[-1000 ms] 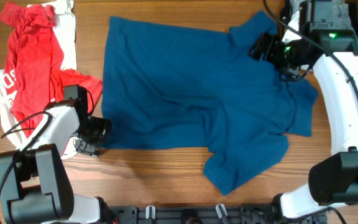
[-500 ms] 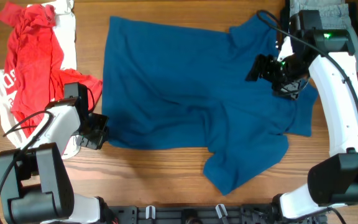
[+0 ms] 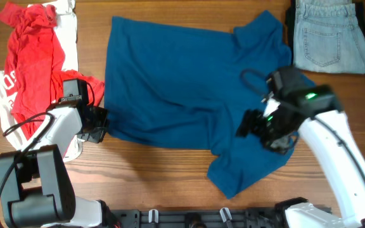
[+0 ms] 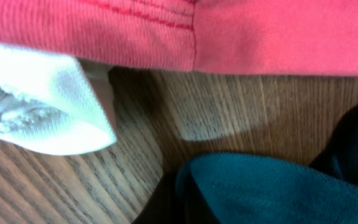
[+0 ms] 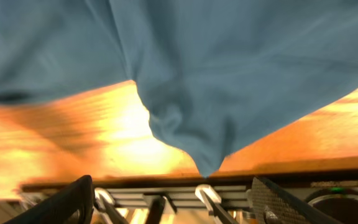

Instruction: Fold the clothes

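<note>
A blue polo shirt (image 3: 189,88) lies spread across the middle of the table, with one sleeve bunched at the front right (image 3: 246,164). My left gripper (image 3: 100,124) is shut on the shirt's lower left corner. In the left wrist view, blue fabric (image 4: 272,193) bulges out at the jaws. My right gripper (image 3: 253,126) hovers over the shirt's lower right part. Its fingers (image 5: 61,202) stand wide apart with nothing between them. The shirt's pointed fold (image 5: 207,165) hangs toward the table's front edge.
A pile of red clothes (image 3: 33,57) on a white garment (image 3: 5,95) lies at the left, close to my left arm. Folded jeans (image 3: 330,35) sit at the back right corner. A metal rail (image 5: 185,193) runs along the table's front edge.
My left gripper closed on the shirt's corner and shifted slightly back. My right arm swung from the collar at the back right to the lower right of the shirt, uncovering the jeans.
</note>
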